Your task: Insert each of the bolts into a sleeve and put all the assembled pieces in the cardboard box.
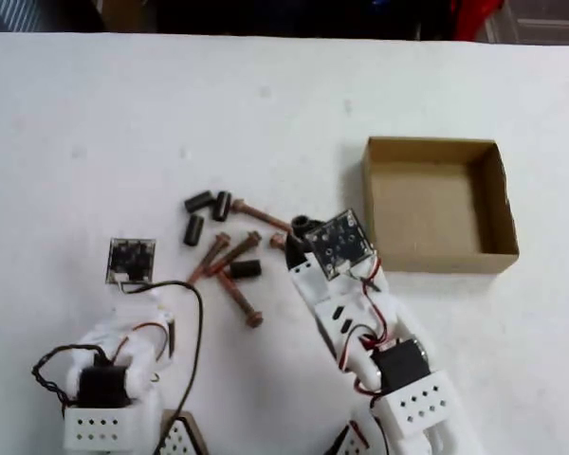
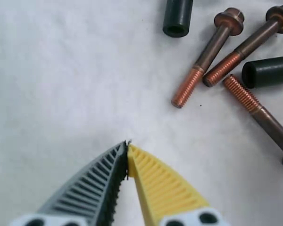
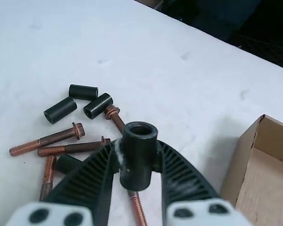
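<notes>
My right gripper [image 3: 137, 147] is shut on a black sleeve [image 3: 139, 165], held on end above the table with its open bore toward the camera. In the high view this sleeve [image 1: 306, 226] hangs just left of the cardboard box [image 1: 436, 204]. Several copper bolts [image 1: 235, 251] and loose black sleeves [image 1: 198, 201] lie scattered on the white table to its left. One bolt [image 3: 137, 207] lies under the held sleeve. My left gripper [image 2: 127, 147] is shut and empty over bare table, a little short of two bolts [image 2: 207, 54] and a sleeve [image 2: 269, 70].
The open cardboard box [image 3: 264, 174] has nothing in it and stands at the right of the parts. White tabletop [image 1: 123, 123] stretches free to the far side and the left. The left arm's wrist board [image 1: 131, 258] sits left of the bolt pile.
</notes>
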You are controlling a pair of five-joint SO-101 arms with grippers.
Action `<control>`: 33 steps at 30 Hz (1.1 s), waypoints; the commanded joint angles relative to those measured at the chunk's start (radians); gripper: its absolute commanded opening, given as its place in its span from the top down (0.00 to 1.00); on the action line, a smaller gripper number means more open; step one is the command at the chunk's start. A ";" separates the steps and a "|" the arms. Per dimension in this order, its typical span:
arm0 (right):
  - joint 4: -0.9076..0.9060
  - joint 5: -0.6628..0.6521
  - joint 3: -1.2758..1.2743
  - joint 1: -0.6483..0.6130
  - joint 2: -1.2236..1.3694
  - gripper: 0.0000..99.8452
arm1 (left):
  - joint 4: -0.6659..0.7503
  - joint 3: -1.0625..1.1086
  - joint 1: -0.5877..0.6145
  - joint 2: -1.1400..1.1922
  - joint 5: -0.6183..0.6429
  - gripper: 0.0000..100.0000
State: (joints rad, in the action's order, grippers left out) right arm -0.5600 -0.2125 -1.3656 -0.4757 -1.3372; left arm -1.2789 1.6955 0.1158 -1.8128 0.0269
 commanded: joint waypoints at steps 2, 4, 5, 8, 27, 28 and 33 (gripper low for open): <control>0.027 -0.012 -0.028 0.001 -0.096 0.98 | -0.005 -0.003 0.002 -0.007 -0.002 0.97; 0.027 -0.009 -0.054 0.001 -0.130 0.98 | -0.005 -0.003 0.002 -0.007 -0.002 0.97; 0.028 -0.006 -0.071 0.001 -0.148 0.98 | -0.005 -0.003 0.002 -0.007 -0.002 0.97; 0.035 -0.006 -0.135 -0.004 -0.219 0.98 | -0.005 -0.003 0.001 -0.007 -0.002 0.97; 0.139 0.094 -0.325 0.004 -0.452 0.98 | 0.137 -0.005 0.236 -0.008 -0.054 0.97; 0.140 0.138 -0.325 0.012 -0.456 0.98 | 0.178 -0.003 0.260 -0.008 -0.107 0.97; 0.139 0.321 -0.325 0.018 -0.463 0.98 | 0.304 -0.009 0.387 -0.008 -0.379 0.98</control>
State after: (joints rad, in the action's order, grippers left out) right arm -0.4465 -0.0069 -1.6817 -0.4664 -1.7760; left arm -1.0518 1.6955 0.4488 -1.8128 -0.2386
